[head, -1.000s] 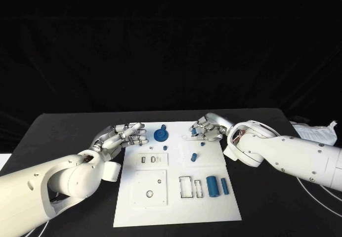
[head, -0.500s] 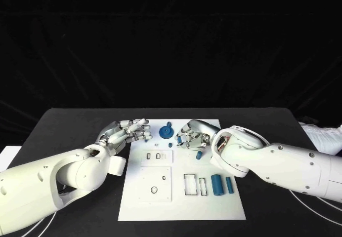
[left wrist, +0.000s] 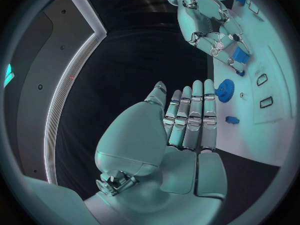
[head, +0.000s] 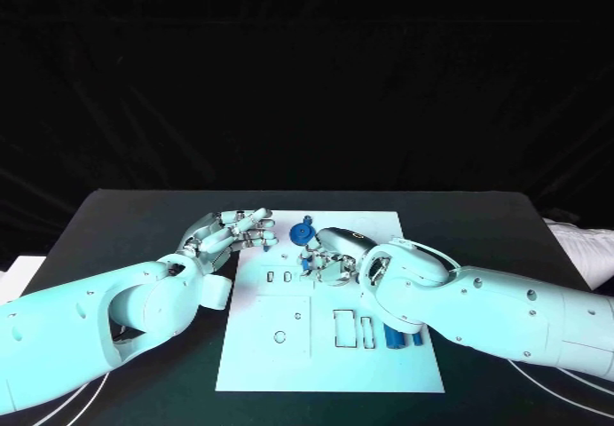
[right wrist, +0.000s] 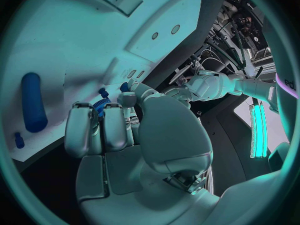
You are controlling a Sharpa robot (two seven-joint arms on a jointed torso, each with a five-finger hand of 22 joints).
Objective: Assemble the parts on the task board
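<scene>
A robot's right silver many-fingered hand point(head: 335, 256) hangs over the far half of the flat white rectangular task board point(head: 333, 364) on the black bench point(head: 128, 222), fingers curled inward around a small blue plastic piece point(left wrist: 241, 57) that, in the left wrist view, sits at its fingertips; whether the piece is truly pinched or only touched cannot be told from these pictures. Just beyond those fingertips stands the round blue toothed gear point(head: 301, 233), and a short blue peg point(left wrist: 232, 120) lies on the board between the two hands. The left silver hand point(head: 233, 232) waits beside the board's far-left corner, fingers straight and close together, holding nothing. Behind the right hand, toward its wrist, two blue cylindrical rods point(head: 399, 336) lie next to the rectangular slots point(head: 345, 328). To do this step well, the right hand would probably need to keep the small piece upright, line it up squarely over its seat near the gear, and press down gently without nudging the gear; the idle left hand could steady the board.
</scene>
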